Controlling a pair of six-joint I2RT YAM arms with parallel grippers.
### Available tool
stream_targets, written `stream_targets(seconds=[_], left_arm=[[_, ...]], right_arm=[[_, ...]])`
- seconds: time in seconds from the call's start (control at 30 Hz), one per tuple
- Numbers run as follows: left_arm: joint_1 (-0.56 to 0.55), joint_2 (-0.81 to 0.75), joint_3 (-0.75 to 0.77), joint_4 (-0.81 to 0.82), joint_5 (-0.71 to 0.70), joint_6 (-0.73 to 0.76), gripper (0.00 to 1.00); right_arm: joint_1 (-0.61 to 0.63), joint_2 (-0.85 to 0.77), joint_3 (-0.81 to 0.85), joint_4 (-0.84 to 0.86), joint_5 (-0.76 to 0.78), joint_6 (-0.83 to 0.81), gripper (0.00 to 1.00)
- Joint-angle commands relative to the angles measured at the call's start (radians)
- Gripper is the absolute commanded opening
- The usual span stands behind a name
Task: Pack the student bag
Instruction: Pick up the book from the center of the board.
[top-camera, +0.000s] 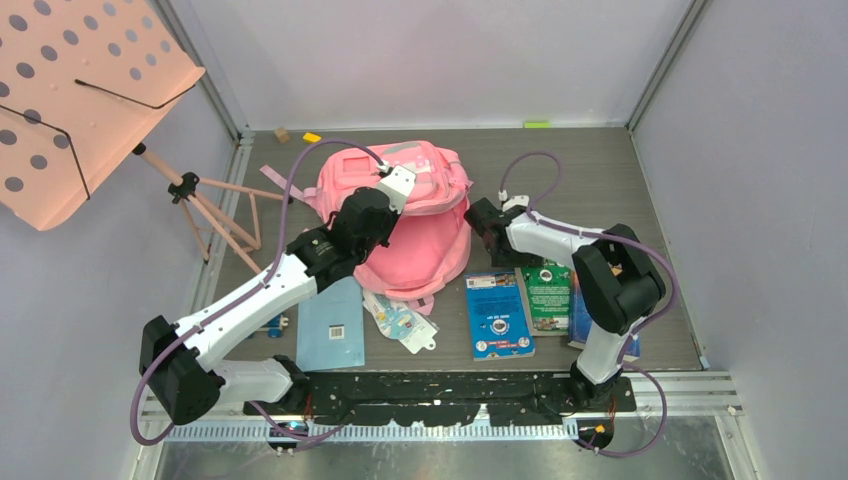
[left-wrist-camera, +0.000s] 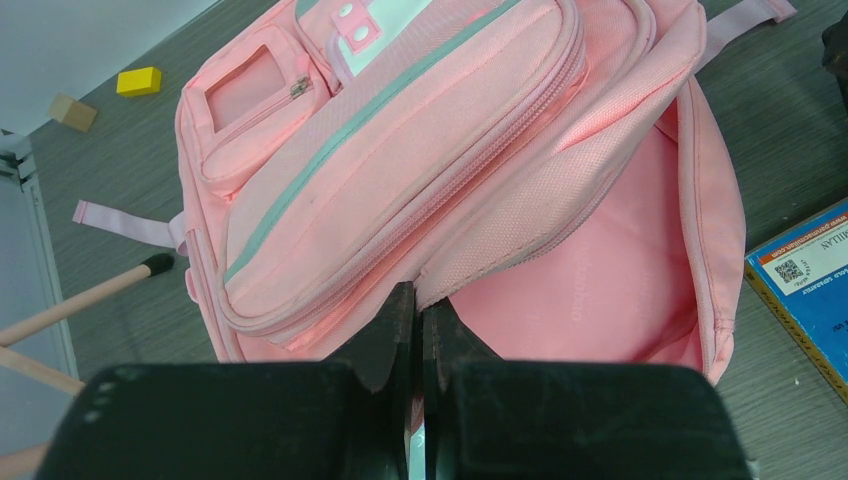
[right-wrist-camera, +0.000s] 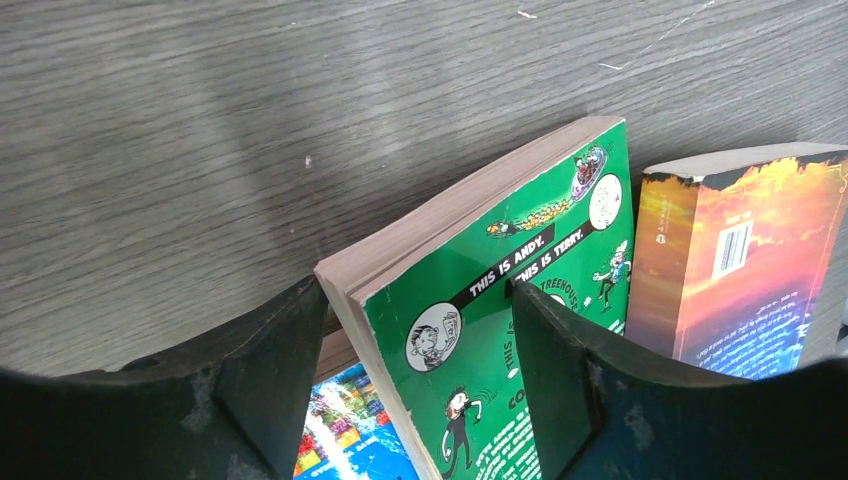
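Observation:
The student bag (top-camera: 425, 240), a large pink backpack, lies in the middle of the table with its main compartment open. In the left wrist view its front pockets (left-wrist-camera: 400, 150) and pink lining (left-wrist-camera: 610, 290) show. My left gripper (top-camera: 392, 203) is shut on the rim of the bag's opening (left-wrist-camera: 417, 292) and holds it up. My right gripper (top-camera: 512, 258) is open, its fingers (right-wrist-camera: 560, 380) on either side of the top corner of a green paperback (right-wrist-camera: 480, 310). That book (top-camera: 548, 296) lies right of the bag.
A blue book (top-camera: 497, 314) lies left of the green one, and an orange-and-blue book (right-wrist-camera: 730, 260) to its right. A light blue notebook (top-camera: 331, 325) and a white packet (top-camera: 402, 322) lie at the front left. The salmon music stand (top-camera: 80, 100) stands far left. Small blocks (top-camera: 312, 137) lie at the back.

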Motion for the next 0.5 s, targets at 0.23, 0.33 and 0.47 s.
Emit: stream_targets(seconds=[0.23,0.33,0.47], left_arm=[[0.008,-0.048,0.008,0.068,-0.022,-0.015,0.00],[0.008,-0.049,0.009,0.068,-0.023,-0.014,0.00],[0.008,-0.050,0.008,0.070,-0.025,-0.013,0.00]], right_arm=[[0.013,-0.049,-0.022,0.020,0.085,0.015,0.35],[0.013,-0.097,-0.018,0.020,0.097,0.016,0.09],[0.018,-0.176,0.022,-0.032,0.095,0.013,0.01]])
